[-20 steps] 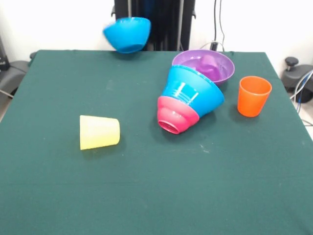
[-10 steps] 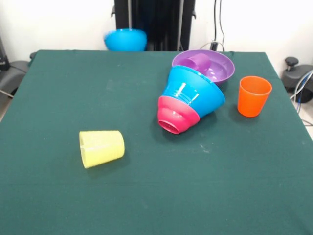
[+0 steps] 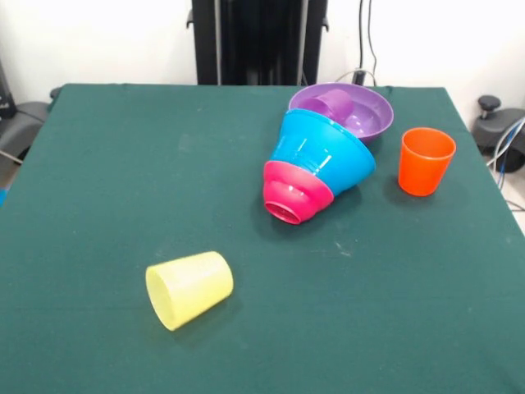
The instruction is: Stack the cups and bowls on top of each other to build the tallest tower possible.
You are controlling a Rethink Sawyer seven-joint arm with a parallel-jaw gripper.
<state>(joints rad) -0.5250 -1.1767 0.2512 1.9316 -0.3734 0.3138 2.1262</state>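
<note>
The tower lies toppled on its side right of centre on the green table. Its magenta bowl points toward the near side, a blue bowl is nested behind it, and the wide purple bowl is at the far end. A purple cup rests inside that purple bowl. An orange cup stands upright, apart, to the right. A yellow cup lies on its side near the front left, mouth facing the near left. The gripper and arm are out of view.
The table's right edge runs close beside the orange cup. Cables and a black caster sit off the table at the right. A dark object stands beyond the left edge.
A blue bowl that hung at the table's far edge has dropped out of sight. The yellow cup has rolled toward the near side and slightly right. The toppled stack has stayed put.
</note>
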